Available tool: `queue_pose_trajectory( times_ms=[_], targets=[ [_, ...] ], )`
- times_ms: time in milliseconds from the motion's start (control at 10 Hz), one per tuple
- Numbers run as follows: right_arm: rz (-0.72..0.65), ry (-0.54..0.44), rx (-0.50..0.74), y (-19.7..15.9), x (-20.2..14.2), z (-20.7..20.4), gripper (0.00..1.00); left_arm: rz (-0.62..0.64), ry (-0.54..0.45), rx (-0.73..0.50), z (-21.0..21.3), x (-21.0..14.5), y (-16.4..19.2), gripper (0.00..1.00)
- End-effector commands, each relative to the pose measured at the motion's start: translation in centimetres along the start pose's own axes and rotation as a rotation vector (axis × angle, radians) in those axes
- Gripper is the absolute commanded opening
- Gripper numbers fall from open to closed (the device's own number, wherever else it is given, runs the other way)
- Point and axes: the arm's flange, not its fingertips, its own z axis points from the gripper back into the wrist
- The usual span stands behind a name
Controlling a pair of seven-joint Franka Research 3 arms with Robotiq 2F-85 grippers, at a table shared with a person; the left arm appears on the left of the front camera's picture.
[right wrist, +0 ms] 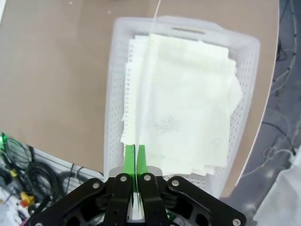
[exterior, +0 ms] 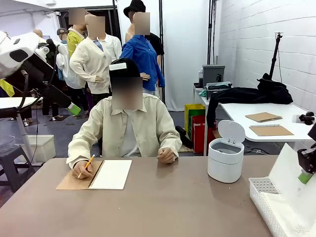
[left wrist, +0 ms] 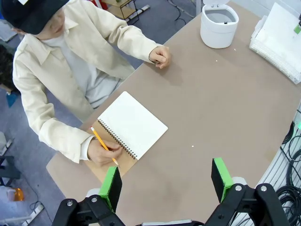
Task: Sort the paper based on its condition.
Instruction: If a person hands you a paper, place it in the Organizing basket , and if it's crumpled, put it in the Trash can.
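There are two grippers. The right gripper (right wrist: pixel 135 157) is clenched on one sheet of paper (exterior: pixel 290 173), which runs straight out from its fingertips. The sheet is plain white and looks flat. Just beyond this gripper sits one white lattice tray (right wrist: pixel 113 94) holding a pile of further sheets (right wrist: pixel 188 103), perhaps four or five, though they are hard to count. They overlap askew, with ragged perforated edges and soft creases. The left gripper (left wrist: pixel 166 182) hangs released, pads wide apart, over the bare bench (left wrist: pixel 225 108). Ahead of it lies one open notebook (left wrist: pixel 134 123), and one pencil (left wrist: pixel 103 145) is held in a person's hand (left wrist: pixel 99 153). Farther off stands one white bin (exterior: pixel 225 157), lid up.
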Motion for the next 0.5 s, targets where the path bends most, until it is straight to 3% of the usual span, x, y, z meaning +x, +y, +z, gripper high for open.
queue_pose_trajectory(
  times_ms=[0,400],
  targets=[
    [0.05,-0.01,0.004,0.89,-0.08,0.35,0.0,0.005,-0.002,-0.005,0.0,-0.05,0.07,1.0],
    [0.027,-0.008,0.004,0.8,0.08,0.23,0.0,0.005,-0.002,-0.005,0.0,-0.05,0.07,1.0]
  ],
)
